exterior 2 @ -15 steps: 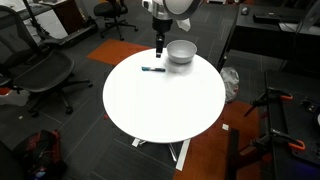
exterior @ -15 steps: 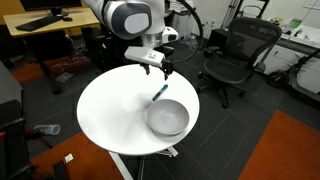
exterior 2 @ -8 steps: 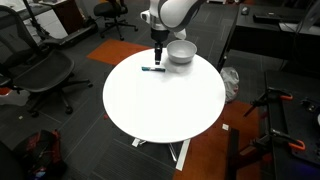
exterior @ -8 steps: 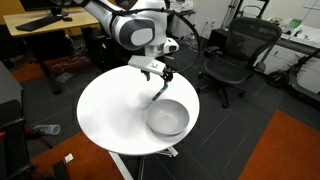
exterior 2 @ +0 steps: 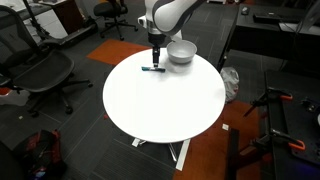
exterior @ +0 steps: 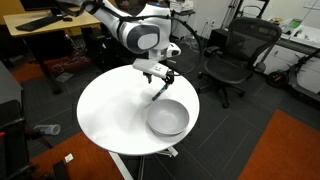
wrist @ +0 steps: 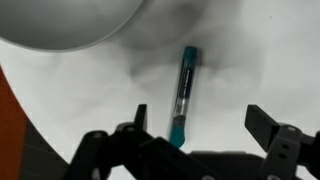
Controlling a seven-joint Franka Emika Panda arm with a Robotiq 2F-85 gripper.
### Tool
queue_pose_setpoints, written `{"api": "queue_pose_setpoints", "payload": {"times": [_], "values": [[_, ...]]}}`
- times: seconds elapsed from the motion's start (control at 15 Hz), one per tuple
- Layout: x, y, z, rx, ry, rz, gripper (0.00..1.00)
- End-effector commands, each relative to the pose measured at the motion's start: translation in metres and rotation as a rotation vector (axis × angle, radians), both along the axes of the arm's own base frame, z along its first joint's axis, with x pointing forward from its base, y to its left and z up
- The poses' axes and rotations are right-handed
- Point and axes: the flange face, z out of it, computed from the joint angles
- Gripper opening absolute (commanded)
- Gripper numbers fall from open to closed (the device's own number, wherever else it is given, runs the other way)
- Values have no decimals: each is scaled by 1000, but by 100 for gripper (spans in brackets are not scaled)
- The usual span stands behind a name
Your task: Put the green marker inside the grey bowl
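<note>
The green marker point(wrist: 184, 96) lies flat on the round white table point(exterior: 110, 115), a thin dark green stick with a teal end. It also shows in the exterior views point(exterior: 159, 91) point(exterior 2: 153, 69). The grey bowl point(exterior: 167, 117) stands upright next to it, near the table's edge point(exterior 2: 181, 52), and fills the top left of the wrist view point(wrist: 70, 22). My gripper point(wrist: 205, 125) is open and empty, low over the marker, with a finger on either side of its teal end. In an exterior view the gripper point(exterior: 159, 76) hangs just above the marker.
Black office chairs stand round the table point(exterior: 235, 55) point(exterior 2: 45, 70). A wooden desk point(exterior: 45, 25) with a monitor is behind the arm. An orange floor mat point(exterior: 290, 150) lies to one side. The table's wide white top is bare apart from bowl and marker.
The gripper has come down closer to the marker and shifted slightly over it. Marker and bowl have not moved.
</note>
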Motion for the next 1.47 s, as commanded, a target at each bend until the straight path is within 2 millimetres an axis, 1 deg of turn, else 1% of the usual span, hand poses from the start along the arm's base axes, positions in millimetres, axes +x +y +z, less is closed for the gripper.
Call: {"api": "queue_pose_setpoints", "payload": {"times": [0.0, 0.2, 0.6, 0.8, 1.4], "values": [[12, 1, -7, -2, 38, 7, 100], [16, 2, -16, 2, 59, 6, 100], [20, 10, -33, 5, 83, 9, 100], [21, 12, -39, 7, 91, 11, 100], [28, 8, -43, 15, 98, -5, 100]]}}
